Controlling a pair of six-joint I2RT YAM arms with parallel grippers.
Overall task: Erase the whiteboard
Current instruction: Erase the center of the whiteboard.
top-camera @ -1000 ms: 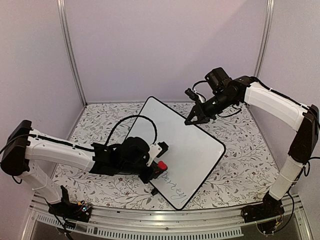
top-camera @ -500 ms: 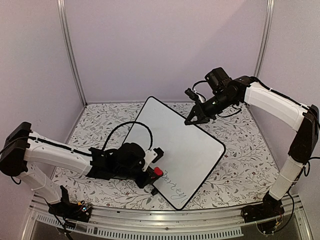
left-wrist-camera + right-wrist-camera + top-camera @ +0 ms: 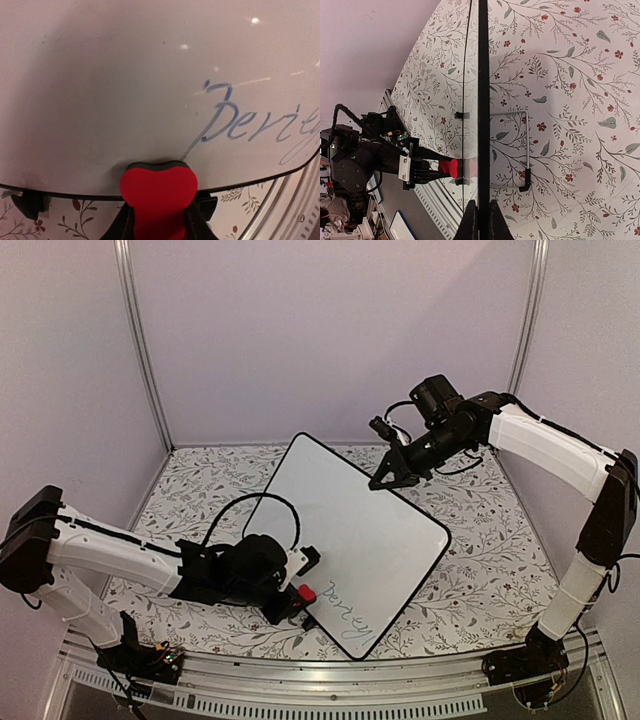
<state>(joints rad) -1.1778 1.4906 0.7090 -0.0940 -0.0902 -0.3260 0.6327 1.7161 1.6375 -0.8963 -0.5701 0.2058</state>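
The left end effector [image 3: 159, 225] grips the red eraser [image 3: 159, 185] at the whiteboard [image 3: 350, 510] edge. The right end effector [image 3: 393, 478] pinches the far rim. The handwriting [image 3: 260, 125] appears unerased, so all wiping is left.

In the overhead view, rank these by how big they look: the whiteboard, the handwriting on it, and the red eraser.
1. whiteboard, by far the largest.
2. handwriting, a short line near the board's near corner.
3. red eraser, smallest, though only partly visible.
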